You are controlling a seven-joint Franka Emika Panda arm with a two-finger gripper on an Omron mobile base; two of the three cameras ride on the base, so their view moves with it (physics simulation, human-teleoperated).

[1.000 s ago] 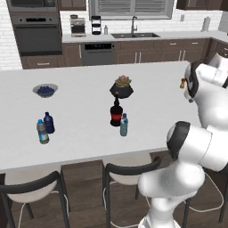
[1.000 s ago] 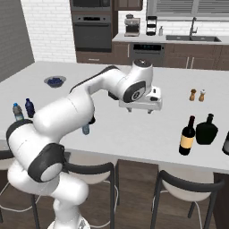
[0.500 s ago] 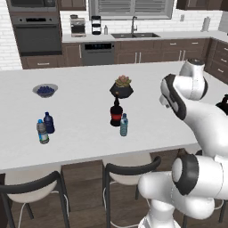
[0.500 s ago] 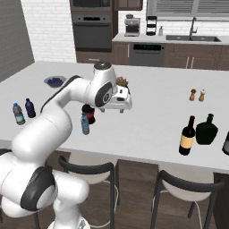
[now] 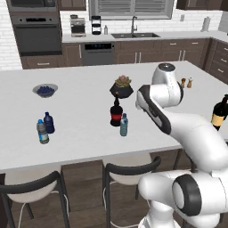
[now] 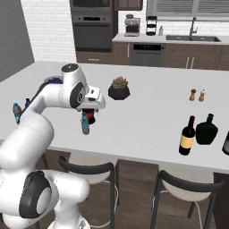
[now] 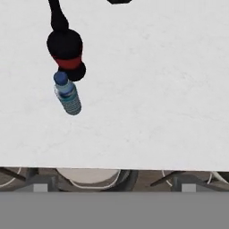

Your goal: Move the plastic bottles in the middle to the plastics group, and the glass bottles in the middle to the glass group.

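The small pale-blue plastic bottle [image 5: 124, 125] [image 6: 85, 124] [image 7: 68, 95] stands mid-counter, just in front of the squat dark bottle with a red label [image 5: 116, 113] [image 6: 91, 117] [image 7: 67, 49]. My gripper [image 6: 91, 108] hovers above this pair, pointing down, open and holding nothing. The tall wine bottle with a tan label [image 6: 187, 136] [image 5: 219, 112] stands far right beside the black glossy glass bottle [image 6: 206, 129]. The plastics group, a dark-blue bottle [image 5: 49, 123] and a greyish clear bottle [image 5: 42, 132], stands at the left.
A potted succulent [image 5: 121, 87] [image 6: 119, 88] sits just behind the middle bottles. A bowl of blueberries [image 5: 44, 90] is back left, and two shakers [image 6: 197, 95] are back right. Stools [image 6: 91, 172] stand along the counter's front edge.
The arm has swung from the right part of the counter leftward to above the middle bottles, with nothing in its hand. No bottle has moved.
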